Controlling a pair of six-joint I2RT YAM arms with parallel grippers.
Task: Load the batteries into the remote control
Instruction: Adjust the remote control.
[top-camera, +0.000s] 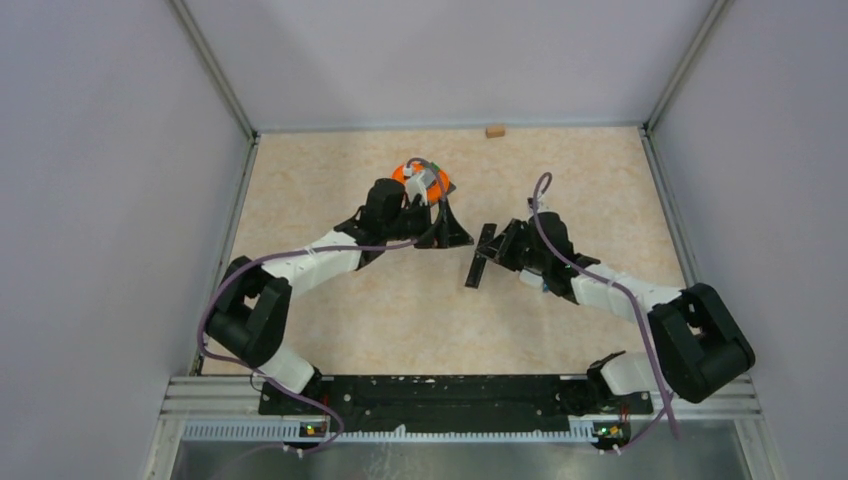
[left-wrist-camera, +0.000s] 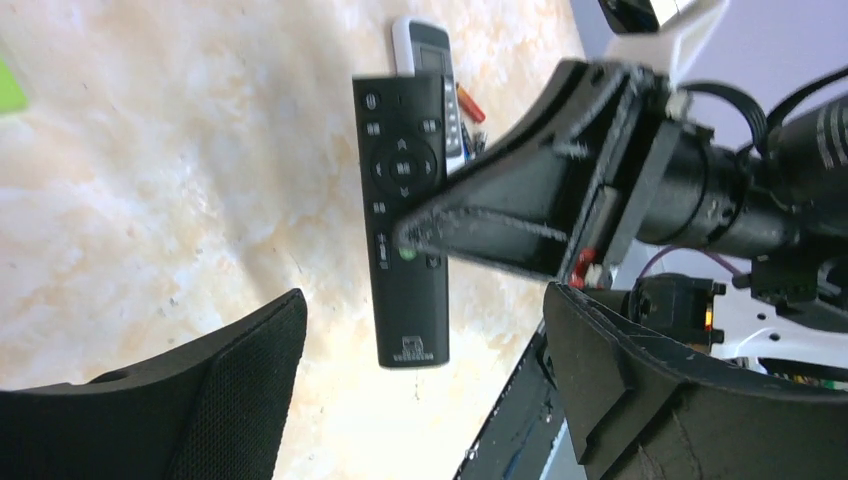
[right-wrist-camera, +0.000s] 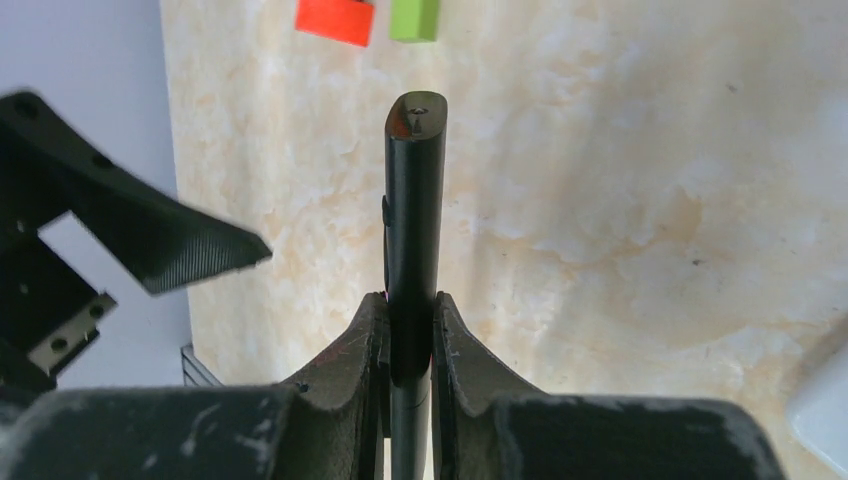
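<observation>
The black remote control (right-wrist-camera: 415, 180) is held edge-on, off the table, with my right gripper (right-wrist-camera: 410, 300) shut on its middle. The left wrist view shows its button face (left-wrist-camera: 405, 200), with a right finger (left-wrist-camera: 500, 215) across it. My left gripper (left-wrist-camera: 425, 330) is open just in front of the remote's lower end and touches nothing. In the top view the remote (top-camera: 480, 262) hangs at the right gripper (top-camera: 497, 248), with the left gripper (top-camera: 440, 228) a little to its left. An orange-red battery (left-wrist-camera: 470, 103) lies on the table beside a white remote (left-wrist-camera: 425, 50).
A red block (right-wrist-camera: 335, 20) and a green block (right-wrist-camera: 415, 18) lie on the table beyond the remote. An orange object (top-camera: 412, 175) sits under the left wrist. A small tan block (top-camera: 494, 130) lies at the back wall. Grey walls enclose the table.
</observation>
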